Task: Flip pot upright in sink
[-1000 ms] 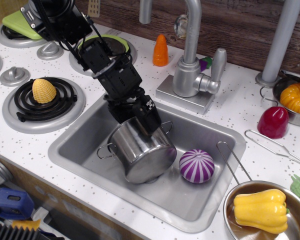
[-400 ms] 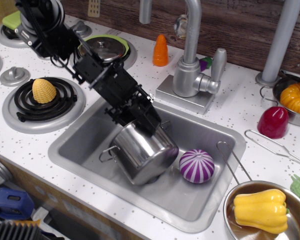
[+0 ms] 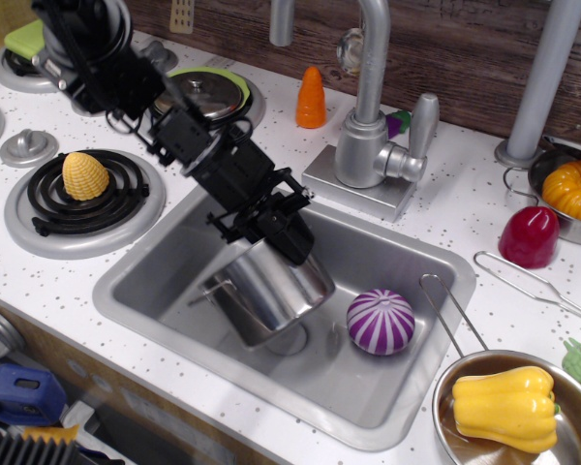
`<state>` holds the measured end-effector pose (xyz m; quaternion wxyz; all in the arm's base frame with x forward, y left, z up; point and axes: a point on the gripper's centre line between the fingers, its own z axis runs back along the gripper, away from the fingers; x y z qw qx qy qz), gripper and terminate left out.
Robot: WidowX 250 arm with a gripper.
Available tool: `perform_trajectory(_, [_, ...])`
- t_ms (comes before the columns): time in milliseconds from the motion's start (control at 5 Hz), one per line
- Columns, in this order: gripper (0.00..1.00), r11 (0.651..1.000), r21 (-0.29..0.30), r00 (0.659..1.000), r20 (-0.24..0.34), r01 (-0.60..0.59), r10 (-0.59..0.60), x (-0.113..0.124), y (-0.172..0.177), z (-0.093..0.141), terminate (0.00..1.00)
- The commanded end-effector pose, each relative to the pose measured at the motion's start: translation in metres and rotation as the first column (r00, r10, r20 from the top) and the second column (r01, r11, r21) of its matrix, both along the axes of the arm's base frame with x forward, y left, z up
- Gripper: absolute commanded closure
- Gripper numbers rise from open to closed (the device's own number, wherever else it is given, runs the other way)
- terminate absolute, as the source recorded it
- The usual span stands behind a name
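The shiny steel pot [image 3: 263,294] is in the sink [image 3: 387,387], tilted, with its rim up toward the back left and its base low at the front right. One wire loop handle shows at its left. My black gripper [image 3: 289,244] reaches down from the upper left and is shut on the pot's upper rim. The fingertips are partly hidden by the rim.
A purple striped ball [image 3: 380,321] lies in the sink right of the pot. The faucet [image 3: 373,107] stands behind the sink. A pan with a yellow pepper [image 3: 504,407] sits at the front right. A burner with a corn piece [image 3: 84,175] is at the left.
The pot has been turned from lying on its side with the base facing front to tilting more upright, and it shifted slightly left. The arm rotated with it.
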<state>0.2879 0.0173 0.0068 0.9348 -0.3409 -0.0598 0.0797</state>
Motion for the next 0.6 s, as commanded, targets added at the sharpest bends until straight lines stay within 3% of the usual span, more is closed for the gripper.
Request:
perform_trajectory(0, [1.0,0.94,0.342,0.991,0.129,-0.013,-0.034,0.009,-0.003,0.027,0.0])
perform_trajectory(200, [1.0,0.826,0.561,0.979,0.194,-0.052,-0.069,0.006,-0.015,0.024,0.0])
perform_trajectory(400, [1.0,0.678,0.729,0.967,0.228,-0.094,-0.111,0.004,-0.021,0.012,0.0])
